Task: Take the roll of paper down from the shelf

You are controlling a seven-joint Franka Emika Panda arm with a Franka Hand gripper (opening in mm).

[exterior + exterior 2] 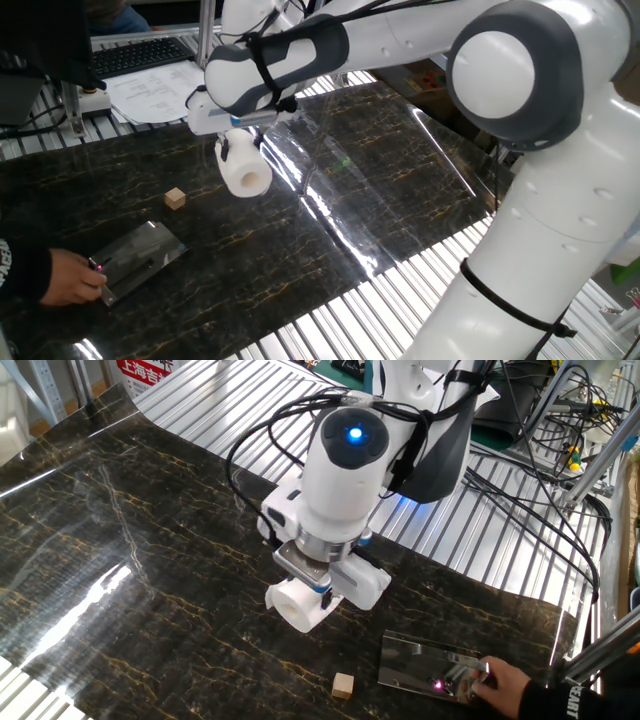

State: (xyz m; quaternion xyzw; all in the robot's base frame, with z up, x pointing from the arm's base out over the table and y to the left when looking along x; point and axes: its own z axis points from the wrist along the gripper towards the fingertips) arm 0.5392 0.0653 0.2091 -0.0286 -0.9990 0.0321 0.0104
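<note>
Both fixed views are showing the gripper (233,150) (315,582), jaws clamped on the roll of paper (245,175) (293,606), a soft white cylinder hanging above the dark veined marble table (300,240) (150,600), its hollow core tilting downward, well apart from the shiny silvery shelf (138,255) (420,665).

The arm (500,120) was glossy white with dark grey joint bands and rounded housings. Black cables (300,420) looped around its wrist, where a blue light (352,433) glowed on top.
</note>
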